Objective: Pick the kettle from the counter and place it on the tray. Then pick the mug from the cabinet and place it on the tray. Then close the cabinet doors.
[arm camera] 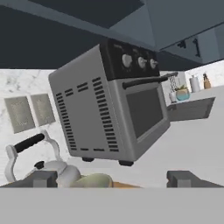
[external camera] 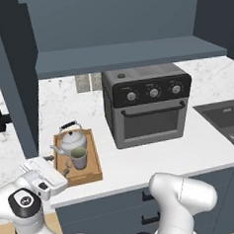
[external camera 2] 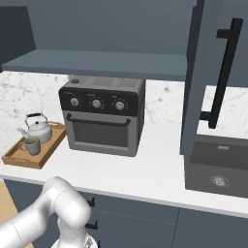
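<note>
Cabinet doors (external camera 2: 203,77) hang wide open, the one job left by my reckoning, because kettle (external camera: 71,140) and mug (external camera: 78,158) already sit together on the tray (external camera: 95,160) left of the oven (external camera: 148,107). The arm's folded low at the counter (external camera: 156,160) edge, gripper (arm camera: 112,178) just above the tray, fingers spread wide with nothing between them.

Before me, a black and grey countertop oven (external camera: 147,107) with three knobs and a bar handle stands against a white marble-patterned backsplash (external camera: 68,100), on which two grey outlet plates (arm camera: 29,111) sit to the oven's left. To the oven's right a dark sink basin (external camera 2: 220,167) is set into the worktop. At the far end of that surface, my hand camera shows small bottles and a bowl (arm camera: 183,93).
</note>
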